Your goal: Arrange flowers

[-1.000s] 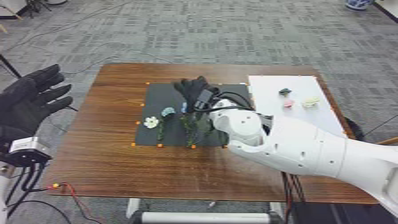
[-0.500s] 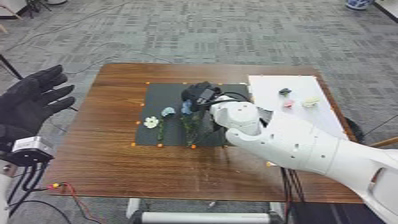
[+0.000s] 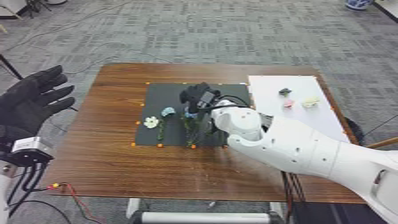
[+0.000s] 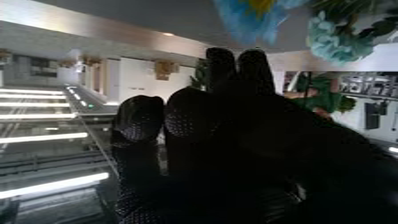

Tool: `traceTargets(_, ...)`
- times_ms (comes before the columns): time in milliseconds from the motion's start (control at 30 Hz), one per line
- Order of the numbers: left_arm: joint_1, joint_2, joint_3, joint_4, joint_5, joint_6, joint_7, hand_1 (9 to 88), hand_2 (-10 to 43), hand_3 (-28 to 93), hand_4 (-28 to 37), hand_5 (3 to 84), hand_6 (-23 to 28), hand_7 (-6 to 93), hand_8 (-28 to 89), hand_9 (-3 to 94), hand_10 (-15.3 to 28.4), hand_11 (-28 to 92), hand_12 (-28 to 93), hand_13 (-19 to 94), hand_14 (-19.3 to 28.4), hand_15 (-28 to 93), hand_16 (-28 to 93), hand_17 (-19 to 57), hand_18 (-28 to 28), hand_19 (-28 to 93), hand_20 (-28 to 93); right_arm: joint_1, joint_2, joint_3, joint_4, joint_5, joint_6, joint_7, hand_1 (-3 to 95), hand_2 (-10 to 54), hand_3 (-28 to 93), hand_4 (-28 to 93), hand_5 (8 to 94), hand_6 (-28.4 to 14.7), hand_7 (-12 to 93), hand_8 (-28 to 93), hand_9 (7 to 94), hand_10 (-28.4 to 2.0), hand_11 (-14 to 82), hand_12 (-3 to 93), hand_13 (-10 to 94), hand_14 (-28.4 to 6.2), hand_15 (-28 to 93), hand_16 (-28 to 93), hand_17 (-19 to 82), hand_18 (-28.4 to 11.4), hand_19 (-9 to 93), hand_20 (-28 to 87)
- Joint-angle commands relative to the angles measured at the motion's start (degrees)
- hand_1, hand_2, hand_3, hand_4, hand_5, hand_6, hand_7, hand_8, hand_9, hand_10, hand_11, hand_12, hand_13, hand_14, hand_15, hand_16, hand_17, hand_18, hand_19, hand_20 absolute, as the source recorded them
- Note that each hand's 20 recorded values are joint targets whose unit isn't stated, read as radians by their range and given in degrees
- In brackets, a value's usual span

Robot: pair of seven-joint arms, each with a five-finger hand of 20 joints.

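Looks like the job is putting blooms w/ stems on the dark mat, one by one. The R hand is over the mat's far half, nearer the far edge than the near edge. A blue bloom is right by it, so prob. that's the one being set down or fixed. The R hand is partly open and opening.

The white flower lies by the mat's left edge. A pale blue flower is a bit further in, w/ a green stem going toward the near edge.

Next: prob. get the blue bloom straight w/ its stem, let go if held, then go to the white board for more. There, a pink bloom is near the middle, a cream bloom is nearer the right edge, and a small dark bloom is nearer the far edge.

L hand is open, past the table's left edge, holding nothing.

Hard to see: the R hand and its arm hide the mat's right side. The wrist view has blue petals and a teal bloom, both cut off, so IDK which blooms on the mat they are.
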State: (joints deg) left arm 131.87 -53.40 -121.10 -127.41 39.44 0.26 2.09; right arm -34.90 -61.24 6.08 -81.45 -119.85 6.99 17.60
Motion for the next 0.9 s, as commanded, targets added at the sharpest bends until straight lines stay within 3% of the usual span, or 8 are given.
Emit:
traceTargets(33, 0.39, -0.55, -0.09, -0.12, -0.10, -0.17, -0.34, 24.1, -6.8, 69, -28.3, 26.6, 2.9, 24.9, -12, 20.7, 11.8, 28, 11, 13, 14.8, 45, -10, -7.9, 21.1, 42, 6, -0.67, 1.94, 3.93, -3.41, 1.76, 9.20, 0.62, 38.4, -0.1, 93, -13, 39.4, -1.4, 24, -15, 44.5, -7.1, 14.5, 12.2, 59, -7.8, 79, 39, 31, -21.6, 89, 53)
traceTargets(100, 0.27, -0.63, 0.02, -0.06, -0.04, -0.50, -0.46, 24.2, -6.8, 69, -28.3, 26.7, 3.0, 25.0, -12, 20.7, 11.8, 28, 11, 13, 14.8, 45, -10, -7.9, 21.0, 42, 6, -0.41, 3.34, 4.11, -4.92, 1.48, 13.72, 5.54, 29.7, 3.7, 93, -15, 32.3, -4.5, 21, -13, 37.8, -8.5, 13.7, 13.3, 56, -9.6, 81, 31, 30, -21.3, 86, 52)
traceTargets(267, 0.95, -0.94, -0.56, -0.46, 0.09, -0.29, -0.11, 24.2, -6.8, 69, -28.3, 26.6, 3.0, 25.2, -12, 20.6, 11.7, 28, 11, 13, 14.9, 45, -10, -8.0, 21.0, 41, 6, -5.36, 9.27, 14.44, -7.44, -3.12, 10.10, 12.47, 25.1, -8.4, 88, -28, 20.3, -9.7, 13, -6, 24.9, -14.1, 9.0, 15.9, 51, -10.7, 84, 24, 27, -19.9, 82, 50)
traceTargets(433, 2.14, -1.39, -1.10, -0.81, 0.00, 0.03, 0.04, 24.3, -6.8, 69, -28.3, 26.5, 3.0, 24.8, -12, 20.5, 11.6, 27, 11, 13, 14.8, 45, -10, -8.0, 21.0, 41, 6, -10.80, 16.54, 23.38, -8.21, -1.81, 4.60, 14.88, 24.1, -9.5, 86, -28, 16.5, -11.2, 9, -4, 21.2, -17.1, 4.9, 15.3, 49, -11.2, 85, 23, 26, -19.7, 82, 50)
traceTargets(500, 2.19, -1.42, -1.02, -0.74, -0.10, 0.10, 0.09, 24.2, -6.8, 70, -28.3, 26.5, 3.0, 24.6, -12, 20.5, 11.6, 27, 11, 13, 14.8, 45, -10, -8.0, 21.0, 41, 6, -12.42, 19.65, 24.33, -8.60, -1.02, 5.34, 15.60, 23.0, -9.5, 86, -28, 14.9, -11.2, 6, -4, 19.5, -17.5, 3.3, 13.9, 48, -11.9, 85, 23, 26, -19.9, 81, 49)
traceTargets(633, 2.05, -1.28, -0.79, -0.62, -0.13, 0.05, 0.30, 24.3, -6.7, 70, -28.2, 26.6, 3.0, 24.2, -12, 20.6, 11.6, 27, 11, 13, 14.8, 44, -10, -8.0, 21.0, 41, 6, -13.77, 25.02, 20.99, -7.49, -2.28, 13.77, 13.56, 26.7, -9.5, 88, -28, 20.9, -7.8, 14, -8, 26.4, -13.1, 8.4, 13.1, 52, -10.5, 85, 24, 28, -20.8, 82, 49)
traceTargets(767, 1.73, -1.12, -0.55, -0.54, -0.05, -0.64, -0.04, 24.4, -6.6, 69, -28.2, 26.6, 3.0, 24.0, -11, 20.6, 11.6, 27, 11, 13, 14.8, 44, -10, -8.0, 21.0, 41, 6, -15.52, 27.45, 21.18, -8.19, -3.40, 11.84, 14.68, 29.0, -9.5, 90, -28, 32.4, -6.0, 18, -11, 37.1, -7.8, 13.7, 12.4, 57, -9.5, 85, 25, 31, -21.4, 84, 49)
traceTargets(900, 1.03, -0.62, -0.39, -0.34, -0.03, -0.98, -0.22, 24.4, -6.5, 69, -28.2, 26.6, 3.0, 23.9, -11, 20.5, 11.6, 26, 12, 13, 14.7, 44, -9, -8.0, 21.0, 41, 6, -17.08, 28.78, 23.07, -8.45, -2.55, 6.52, 14.65, 31.0, -9.5, 91, -28, 39.6, -3.1, 22, -13, 43.3, -7.5, 14.1, 11.7, 56, -9.5, 83, 26, 30, -20.9, 82, 49)
